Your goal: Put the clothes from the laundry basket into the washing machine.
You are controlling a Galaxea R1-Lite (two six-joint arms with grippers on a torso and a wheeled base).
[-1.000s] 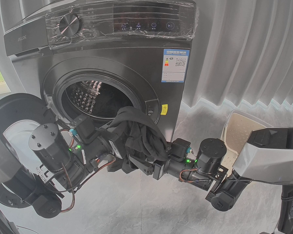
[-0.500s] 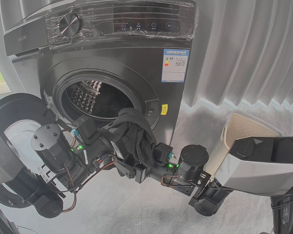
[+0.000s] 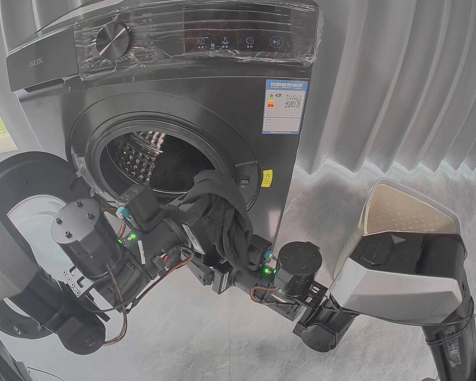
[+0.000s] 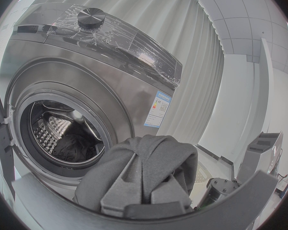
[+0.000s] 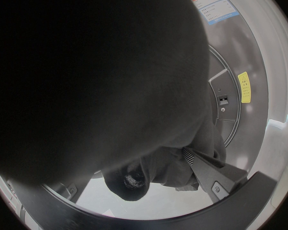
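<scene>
Garment (image 3: 222,212) first: the dark bundle hangs just in front of the washer's (image 3: 195,96) open mouth, its top level with the lower right lip of the drum (image 3: 153,160) but not yet past it. The left gripper (image 4: 152,176) is clamped on it; in the left wrist view the cloth runs between the two fingers and drapes over both. The right gripper (image 3: 206,271) sits under the same bundle, just below and beside the left one. Cloth covers it, but its jaws are wide open, so it is not pinching, merely propping.

Over the last second the right arm has swung in from the basket (image 3: 407,207) side toward the washer, closing up under the load. The folds that hung wide to the right are now gathered into a narrower, tighter drape. The left arm has barely shifted, and the washer sits in the same place, so the camera has not moved.

For the task this looks like the final approach. The door (image 3: 26,197) stands swung wide to the left, the mouth is unobstructed, and one dark piece (image 4: 72,147) already lies inside the drum. What is left, by my reading, is a push up and in over the lip, then release. The loose tail hanging below the grippers could catch on the rim or slip outside.
</scene>
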